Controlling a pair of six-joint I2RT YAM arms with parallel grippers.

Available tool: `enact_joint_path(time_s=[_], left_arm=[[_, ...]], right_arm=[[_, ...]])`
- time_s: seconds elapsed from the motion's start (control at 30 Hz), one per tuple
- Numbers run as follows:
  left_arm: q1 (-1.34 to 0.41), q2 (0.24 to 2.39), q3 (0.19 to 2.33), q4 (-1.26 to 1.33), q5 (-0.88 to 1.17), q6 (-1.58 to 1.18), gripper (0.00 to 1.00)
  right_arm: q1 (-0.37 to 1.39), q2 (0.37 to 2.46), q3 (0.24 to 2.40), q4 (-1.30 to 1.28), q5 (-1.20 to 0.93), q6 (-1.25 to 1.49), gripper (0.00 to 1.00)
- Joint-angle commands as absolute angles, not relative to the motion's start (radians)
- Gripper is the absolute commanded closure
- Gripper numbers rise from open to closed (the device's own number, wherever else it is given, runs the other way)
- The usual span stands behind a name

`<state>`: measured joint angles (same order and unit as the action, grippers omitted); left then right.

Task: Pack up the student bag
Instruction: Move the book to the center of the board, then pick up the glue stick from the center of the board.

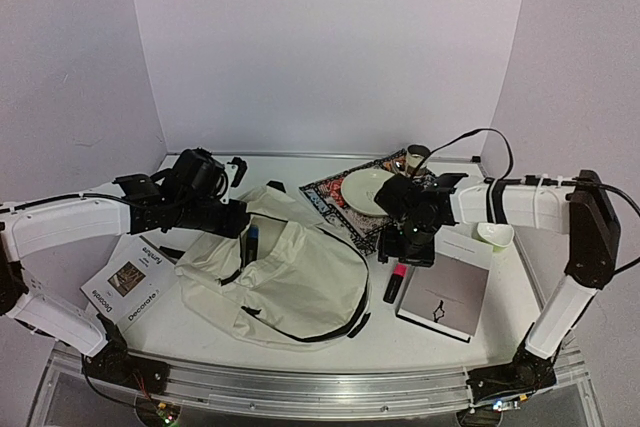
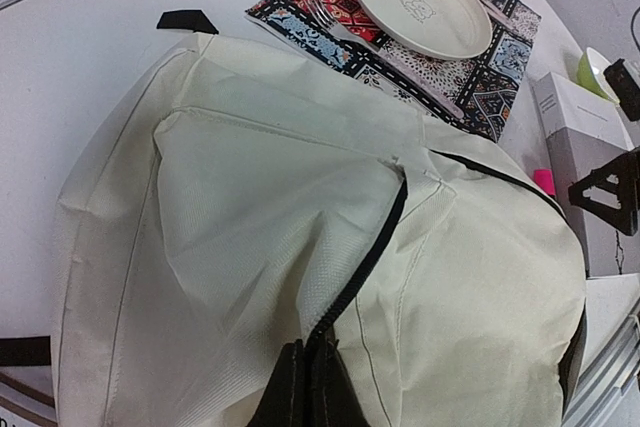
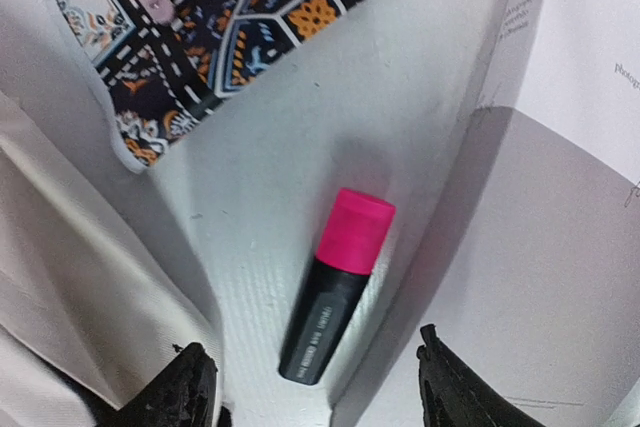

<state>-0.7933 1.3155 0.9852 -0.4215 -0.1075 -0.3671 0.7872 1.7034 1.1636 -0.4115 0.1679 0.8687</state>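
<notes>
So, student bag: cream fabric, black zipper trim, lying slumped on the table, centre-left, just right of the left arm.
Bag opening: zipper edge on the far-left side is pulled up; the rest sags flat.
Left gripper: at the bag's far-left edge, fingers pressed together on the zipper trim, pinching the bag's edge.
Left wrist view: zipper line runs straight into the closed fingertips; fabric rises toward them.
Bag strap: dark strap curves round the near-right edge.
Highlighter: pink cap, dark body, flat on the table between the bag's right edge and the book, cap pointing far.
Right gripper: over the highlighter, jaws apart, gripping nothing.
Right wrist view: one fingertip on each side of the highlighter's dark end, neither touching it.
Book: grey and white cover, flat, just right of the highlighter.
Placemat: patterned, far of the bag, its near corner beside the bag.
Plate: cream, on the placemat.
Fork: on the placemat, left of the plate.
Cup: far side of the placemat; contents not clear.
Small bowl: green and white, far of the book, under the right arm.
Magazine: near left, beside the bag.
</notes>
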Motion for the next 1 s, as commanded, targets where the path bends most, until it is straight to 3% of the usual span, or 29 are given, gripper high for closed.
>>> enact_joint_path(time_s=[0.0,0.3,0.8,0.97], left_arm=[[-0.788,1.268,1.0,-0.408,-0.142,-0.356,1.0],[-0.789,1.256,0.994,-0.412,-0.136,-0.362,1.0],[-0.789,1.261,0.994,-0.413,-0.111,-0.371,1.0],[-0.788,1.267,0.994,-0.413,-0.105,-0.373,1.0]], right_arm=[[0.794,1.779,1.229,-0.465,0.175,0.881,0.38],[0.794,1.866,1.234,-0.466,0.173,0.963,0.5],[0.789,1.915,1.176,-0.468,0.229,1.017,0.54],[0.784,1.939,1.17,-0.453,0.202,1.005,0.6]])
